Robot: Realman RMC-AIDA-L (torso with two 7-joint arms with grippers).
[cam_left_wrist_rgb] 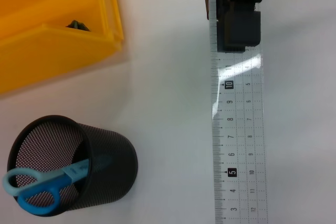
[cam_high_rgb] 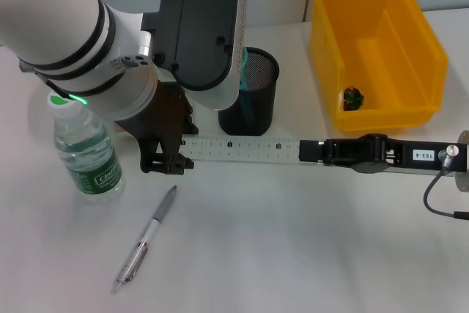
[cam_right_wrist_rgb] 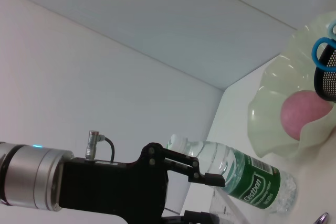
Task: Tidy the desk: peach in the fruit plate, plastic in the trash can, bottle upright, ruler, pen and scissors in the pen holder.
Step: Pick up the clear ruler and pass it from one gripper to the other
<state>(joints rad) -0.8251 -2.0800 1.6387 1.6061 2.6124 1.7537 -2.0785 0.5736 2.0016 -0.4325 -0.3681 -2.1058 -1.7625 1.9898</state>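
Ruler point(cam_high_rgb: 242, 149) is held flat above the white desk point(cam_high_rgb: 293, 247), just in front of the mesh pen holder point(cam_high_rgb: 253, 93), a clear plastic strip with printed markings. One end sits in the still closing right gripper point(cam_high_rgb: 322, 152); the left gripper point(cam_high_rgb: 170, 157) stands at the other end, whether clamped I cannot tell. To do this well, lift level, tip the ruler upright, and lower it beside the blue scissors point(cam_left_wrist_rgb: 44, 184) (already in the holder) without knocking the holder.
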